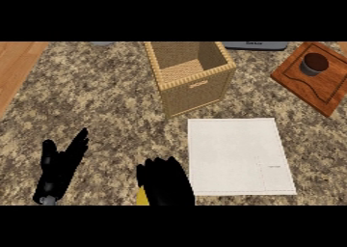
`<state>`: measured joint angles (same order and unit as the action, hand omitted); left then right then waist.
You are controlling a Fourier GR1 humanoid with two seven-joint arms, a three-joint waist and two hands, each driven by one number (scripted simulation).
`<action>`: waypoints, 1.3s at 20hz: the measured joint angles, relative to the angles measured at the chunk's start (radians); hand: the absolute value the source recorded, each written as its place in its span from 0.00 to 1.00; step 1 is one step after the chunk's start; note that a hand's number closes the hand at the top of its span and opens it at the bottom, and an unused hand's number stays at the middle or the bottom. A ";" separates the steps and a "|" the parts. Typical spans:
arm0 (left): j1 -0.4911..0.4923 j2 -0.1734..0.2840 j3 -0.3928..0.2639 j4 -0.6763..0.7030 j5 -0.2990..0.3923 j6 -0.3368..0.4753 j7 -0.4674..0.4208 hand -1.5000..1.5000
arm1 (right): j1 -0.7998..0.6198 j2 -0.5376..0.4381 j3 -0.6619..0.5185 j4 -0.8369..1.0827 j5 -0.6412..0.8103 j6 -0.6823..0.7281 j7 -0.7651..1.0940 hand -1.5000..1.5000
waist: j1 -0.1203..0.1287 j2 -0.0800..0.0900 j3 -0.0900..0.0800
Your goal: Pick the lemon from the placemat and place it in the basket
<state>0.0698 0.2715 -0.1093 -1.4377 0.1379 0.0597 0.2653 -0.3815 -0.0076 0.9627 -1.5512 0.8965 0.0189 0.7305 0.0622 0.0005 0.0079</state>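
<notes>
I look steeply down on a speckled stone tabletop [98, 96]. My left hand [59, 166] rests at about eight o'clock, fingers straight and relaxed, holding nothing. My right hand [164, 181] sits near six o'clock, just left of the white placemat [237, 154], with its fingers curled downward. A small patch of yellow shows beneath its lower left edge, which I take to be the lemon [142, 197]; the hand hides nearly all of it, so I judge the fingers are wrapped round it. The placemat itself, at about five o'clock, shows nothing lying on it. The woven basket [194, 91] stands at twelve o'clock, its mouth up, just beyond the placemat's far edge. At two o'clock a wooden board [329, 82] carries a small dark cup [315, 63]. I expect the lemon to be light, stiff-skinned, rounded and liable to roll or slip, so it is best held round its widest middle.
</notes>
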 measured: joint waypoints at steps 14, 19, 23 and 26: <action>0.029 -0.002 0.016 0.003 -0.005 0.000 -0.030 0.50 | -0.425 0.001 -0.142 -0.239 -0.132 -0.361 0.326 1.00 | -0.025 -0.011 -0.003; 0.036 0.003 0.023 -0.006 -0.003 -0.004 -0.021 0.50 | -0.632 -0.001 -0.300 -0.169 -0.189 -0.335 0.377 1.00 | -0.032 -0.010 -0.003; 0.043 -0.002 0.029 -0.008 -0.008 0.001 -0.028 0.50 | -0.737 0.001 -0.406 -0.069 -0.229 -0.321 0.378 1.00 | -0.039 -0.008 -0.003; 0.040 -0.005 0.025 -0.012 -0.014 0.002 -0.021 0.50 | -0.813 0.002 -0.460 0.038 -0.264 -0.319 0.365 1.00 | -0.037 -0.005 -0.003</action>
<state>0.1100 0.2660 -0.0843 -1.4499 0.1239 0.0614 0.2444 -1.1950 -0.0058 0.5025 -1.5129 0.6322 -0.3003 1.0959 0.0249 -0.0047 0.0052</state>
